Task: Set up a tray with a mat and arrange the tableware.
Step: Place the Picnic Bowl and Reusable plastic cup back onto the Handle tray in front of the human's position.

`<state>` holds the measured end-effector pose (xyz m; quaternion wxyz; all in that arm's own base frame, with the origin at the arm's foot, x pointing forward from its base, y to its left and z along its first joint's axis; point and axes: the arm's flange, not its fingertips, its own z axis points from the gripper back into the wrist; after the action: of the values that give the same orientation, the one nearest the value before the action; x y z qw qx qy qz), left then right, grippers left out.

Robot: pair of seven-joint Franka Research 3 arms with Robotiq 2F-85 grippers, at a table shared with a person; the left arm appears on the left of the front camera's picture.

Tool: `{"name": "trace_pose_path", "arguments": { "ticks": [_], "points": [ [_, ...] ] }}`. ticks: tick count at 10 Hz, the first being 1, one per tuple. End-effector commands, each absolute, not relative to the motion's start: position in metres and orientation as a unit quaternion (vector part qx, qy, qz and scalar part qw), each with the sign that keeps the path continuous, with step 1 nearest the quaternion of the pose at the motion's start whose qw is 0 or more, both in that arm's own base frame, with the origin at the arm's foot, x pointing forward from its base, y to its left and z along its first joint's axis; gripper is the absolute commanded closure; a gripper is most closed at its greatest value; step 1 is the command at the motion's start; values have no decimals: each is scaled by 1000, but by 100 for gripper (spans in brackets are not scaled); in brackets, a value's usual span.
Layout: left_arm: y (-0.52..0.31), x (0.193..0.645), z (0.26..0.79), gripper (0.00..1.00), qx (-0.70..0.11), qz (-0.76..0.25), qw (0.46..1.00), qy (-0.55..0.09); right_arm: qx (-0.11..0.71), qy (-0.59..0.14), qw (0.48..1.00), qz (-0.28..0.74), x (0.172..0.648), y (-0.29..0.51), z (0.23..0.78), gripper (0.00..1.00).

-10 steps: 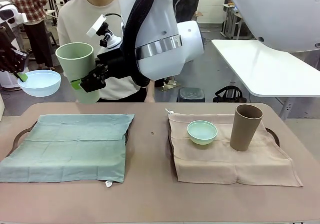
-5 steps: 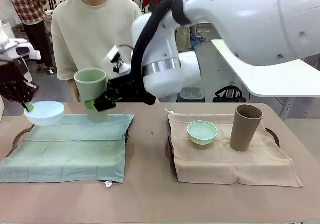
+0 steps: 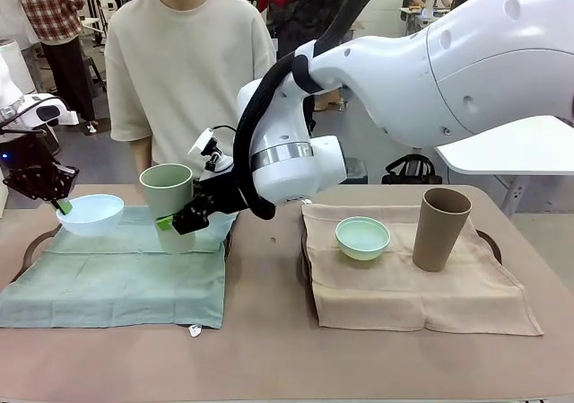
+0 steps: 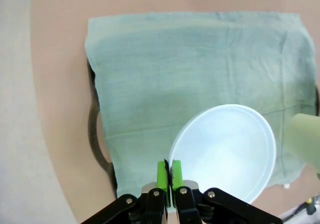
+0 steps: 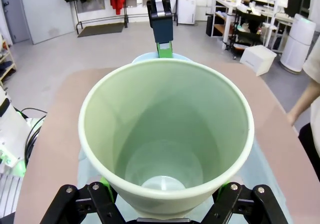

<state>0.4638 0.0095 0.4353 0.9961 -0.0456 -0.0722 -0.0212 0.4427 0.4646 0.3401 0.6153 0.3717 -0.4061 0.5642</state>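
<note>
because both arms carry tableware toward the same green mat (image 3: 126, 264), each piece is held in the way that suits its shape. the left gripper (image 3: 61, 205) has its jaws fully closed on the left rim of the pale blue bowl (image 3: 90, 214), pinching the thin wall between the green pads, so the bowl hangs slightly tilted above the far left part of the mat. in the left wrist view the bowl (image 4: 225, 151) is over the mat with much bare cloth around it. the right gripper (image 3: 170, 224) reaches across the middle; its jaws stand wide and hold the pale green cup (image 3: 168, 201) around its lower body, upright, mouth up, at the far right part of the same mat. i cannot tell if the cup's base already touches the cloth.

the second set looks finished: the mint green bowl (image 3: 362, 238) and the brown cup (image 3: 440, 229) stand near each other, not touching, on the beige mat (image 3: 404, 286).

for moving, the near half of the green mat is open. the bowl and the cup are close to each other, so i judge the two grippers should lower straight down. the tray (image 3: 27, 246) shows only its dark handles at the mat's left and right edges, so the bowl should stay inside the cloth. the person (image 3: 184, 62) stands just behind the table, near the right arm.
</note>
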Motion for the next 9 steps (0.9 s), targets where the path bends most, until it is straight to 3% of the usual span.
{"name": "trace_pose_path", "arguments": {
  "ticks": [1,6,9],
  "points": [
    [8,464,434,96,-29,-27,997,-67,375,-402,610,570,444,460,337,15],
    [-3,468,419,96,-92,-52,980,-170,348,-436,588,586,448,462,323,15],
    [-5,468,402,96,-80,-61,982,-158,326,-467,562,600,451,463,315,15]
  ]
}}
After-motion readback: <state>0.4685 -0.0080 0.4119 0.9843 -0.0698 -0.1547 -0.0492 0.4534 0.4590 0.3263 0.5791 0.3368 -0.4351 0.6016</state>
